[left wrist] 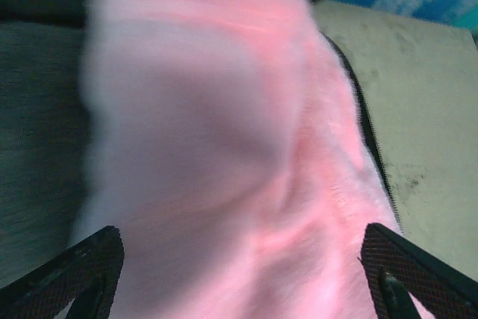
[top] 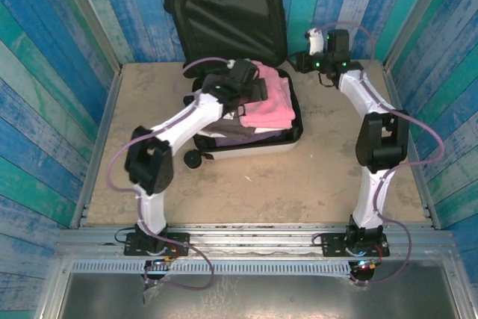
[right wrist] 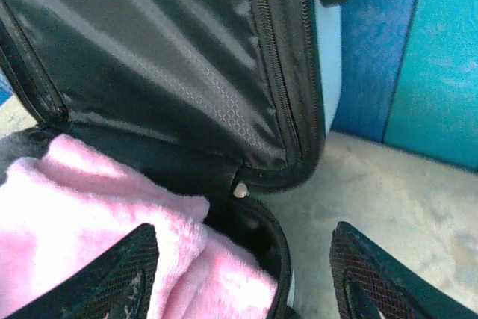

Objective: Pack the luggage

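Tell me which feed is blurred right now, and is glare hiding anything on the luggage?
Left wrist: the pink fleece is smeared and out of focus, its edges soft. Right wrist: sharp; the luggage lining carries pale sheen streaks but no washed-out glare. Top external: evenly lit and crisp, luggage plainly readable.

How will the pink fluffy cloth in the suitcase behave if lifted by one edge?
The pink cloth looks soft and folded, so it will probably droop and unfold. Its fuzzy pile suggests good grip and little weight. Pushed, it would likely bunch up inside the luggage.
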